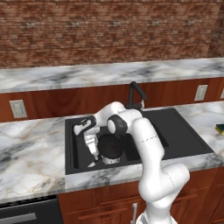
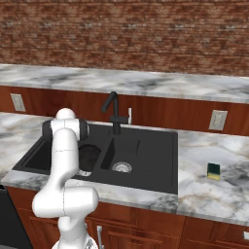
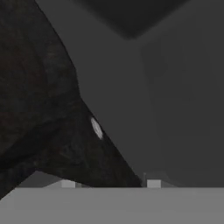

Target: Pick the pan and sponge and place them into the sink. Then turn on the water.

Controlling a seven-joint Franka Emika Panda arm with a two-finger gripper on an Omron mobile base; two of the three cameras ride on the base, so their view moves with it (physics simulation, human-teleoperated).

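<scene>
The black pan (image 1: 110, 147) lies in the left basin of the black sink (image 1: 186, 136), close to its front wall. In the right base view the pan (image 2: 90, 156) shows just past my arm in the sink (image 2: 148, 151). My gripper (image 1: 92, 151) reaches down into that basin at the pan's left side. In the hand view the pan (image 3: 39, 109) fills the left, and a dark part of it runs down between my fingertips. My gripper (image 3: 110, 183) is open around it, with a sliver of room on the right. The sponge (image 2: 213, 170) sits on the counter right of the sink; only its edge (image 1: 220, 128) shows from the left base. No water runs from the faucet (image 1: 136, 93).
The black gooseneck faucet (image 2: 113, 110) stands behind the divider between the basins. The right basin holds just its silver drain (image 2: 122, 167). Marble counter (image 1: 30, 148) runs on both sides of the sink, with a raised ledge and brick wall behind.
</scene>
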